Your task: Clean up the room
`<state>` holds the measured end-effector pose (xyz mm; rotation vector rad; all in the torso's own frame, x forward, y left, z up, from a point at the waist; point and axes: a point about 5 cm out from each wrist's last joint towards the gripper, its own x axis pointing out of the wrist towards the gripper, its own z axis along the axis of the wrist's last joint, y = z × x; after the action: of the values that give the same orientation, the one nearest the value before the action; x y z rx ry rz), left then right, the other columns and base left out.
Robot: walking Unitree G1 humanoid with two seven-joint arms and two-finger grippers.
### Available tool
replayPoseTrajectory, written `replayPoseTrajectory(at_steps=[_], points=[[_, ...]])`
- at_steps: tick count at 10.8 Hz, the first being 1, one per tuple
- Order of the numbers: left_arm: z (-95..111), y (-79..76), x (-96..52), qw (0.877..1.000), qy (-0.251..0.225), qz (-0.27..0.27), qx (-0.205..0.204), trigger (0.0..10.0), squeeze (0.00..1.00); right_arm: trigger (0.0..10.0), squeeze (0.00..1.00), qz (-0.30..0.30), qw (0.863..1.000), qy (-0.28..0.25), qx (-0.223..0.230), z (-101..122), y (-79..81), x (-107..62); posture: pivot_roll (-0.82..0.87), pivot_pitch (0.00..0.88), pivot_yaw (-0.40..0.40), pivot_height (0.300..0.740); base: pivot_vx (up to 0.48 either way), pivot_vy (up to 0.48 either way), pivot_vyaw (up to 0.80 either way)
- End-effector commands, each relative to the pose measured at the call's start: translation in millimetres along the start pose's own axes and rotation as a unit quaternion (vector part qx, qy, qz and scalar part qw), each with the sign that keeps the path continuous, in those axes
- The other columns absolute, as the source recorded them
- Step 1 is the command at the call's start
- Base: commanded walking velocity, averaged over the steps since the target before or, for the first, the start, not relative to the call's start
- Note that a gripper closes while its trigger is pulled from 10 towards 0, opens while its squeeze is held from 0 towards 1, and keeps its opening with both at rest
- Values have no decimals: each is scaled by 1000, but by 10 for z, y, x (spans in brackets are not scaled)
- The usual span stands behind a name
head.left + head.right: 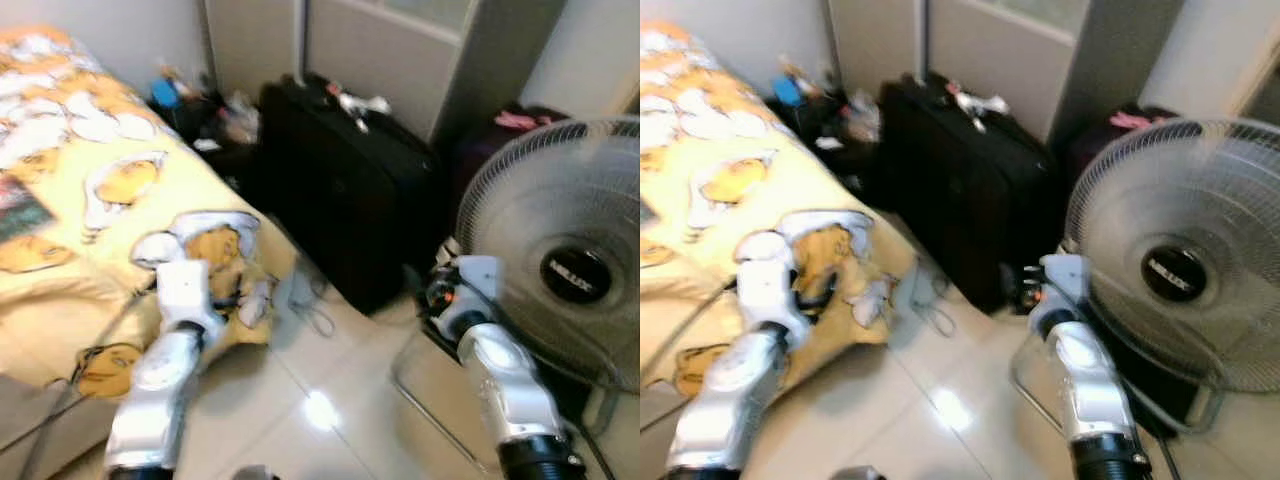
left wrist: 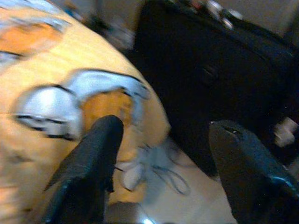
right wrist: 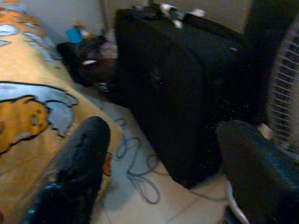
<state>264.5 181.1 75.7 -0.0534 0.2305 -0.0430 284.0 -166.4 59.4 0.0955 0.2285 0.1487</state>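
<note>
Pale glossy tile floor [image 1: 300, 420] with a bright glare spot, grey wall panels behind. On the left, a bed under a yellow cartoon-print blanket [image 1: 90, 200], its corner hanging toward the floor. Raised over that corner, the left gripper [image 2: 161, 154], fingers [image 2: 88, 158] spread wide apart and holding nothing; blanket edge just beyond the fingertips, and past it a loose grey cable [image 1: 310, 305] tangled on the tiles. Beyond the bed, in the back corner, a blurred heap of small clutter [image 1: 205, 110], items not clear enough to name. Further right, an upright black suitcase [image 1: 345, 190] with small things on top. Forward of the suitcase, the right gripper [image 3: 163, 163], fingers likewise apart and empty. At far right, just beside that arm, a standing fan [image 1: 575, 265] with a wire grille.
</note>
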Motion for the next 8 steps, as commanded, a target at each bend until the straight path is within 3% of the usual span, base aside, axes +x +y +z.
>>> replayPoseTrajectory(at_steps=[1, 2, 3, 4, 6, 7, 8], points=[[-12, -48, 5, 1000, 2, -2, 3, 0, 0, 0, 0, -14, 1000, -1, 0, 24, -80, -2, -73, 0, -28, 740, 0, 0, 800], [10, -41, 7, 1000, -8, 6, 19, 510, 0, 0, 0, -14, 1000, 0, 1, 23, -78, 5, -72, 0, -27, 740, 0, 0, 800], [21, -52, 19, 1000, -11, 5, 21, 10000, 0, 10000, 0, -35, 999, 9, 2, 10, -105, 27, -72, 0, -27, 740, 0, 0, 0], [28, -38, 28, 999, -8, 5, 33, 10000, 0, 10000, 0, -52, 998, -3, -41, 45, -147, 35, -70, 0, -29, 740, 0, 0, 0], [54, -12, 40, 999, -11, 12, 48, 10000, 0, 10000, 0, -57, 997, -15, 52, 86, -184, 29, -70, 0, -29, 740, 0, 120, 0], [78, -13, 49, 998, -15, 12, 52, 10000, 0, 10000, 0, -71, 994, -51, 65, 152, -202, 41, -70, 0, -30, 740, 0, 0, 0], [84, -12, 53, 998, -16, 11, 53, 10000, 0, 10000, 0, -91, 993, -65, 39, 187, -224, 45, -69, 0, -31, 740, 0, 0, 0]])
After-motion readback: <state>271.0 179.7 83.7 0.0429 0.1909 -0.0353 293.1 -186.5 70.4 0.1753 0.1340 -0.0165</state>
